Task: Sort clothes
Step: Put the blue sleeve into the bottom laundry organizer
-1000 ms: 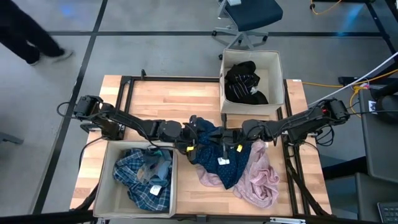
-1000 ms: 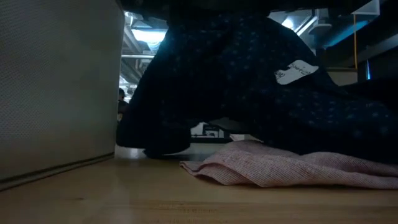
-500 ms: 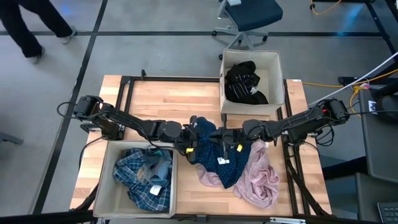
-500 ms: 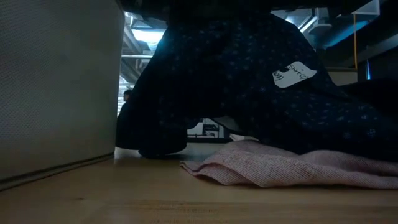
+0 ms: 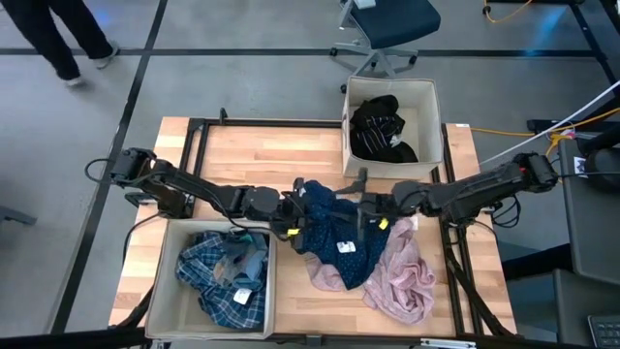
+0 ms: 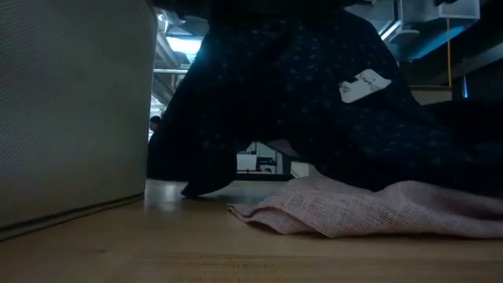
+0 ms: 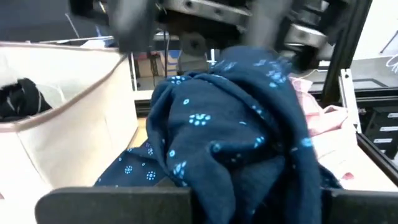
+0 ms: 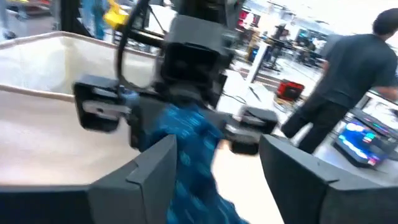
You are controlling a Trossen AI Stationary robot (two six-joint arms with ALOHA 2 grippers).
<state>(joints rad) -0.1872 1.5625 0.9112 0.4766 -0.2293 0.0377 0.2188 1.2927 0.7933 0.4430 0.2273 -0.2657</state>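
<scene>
Now our right gripper (image 5: 366, 206) has let go, jaws apart, pulling back; left gripper (image 5: 294, 215) stays clamped on the navy garment (image 5: 334, 237), centre frame.

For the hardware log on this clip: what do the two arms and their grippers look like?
Both arms are dark, jointed and slim, with black cables trailing at their bases. The left gripper and right gripper are black with small yellow marks near the wrist. In the right wrist view its fingers are broad, flat, dark grey plates.
</scene>
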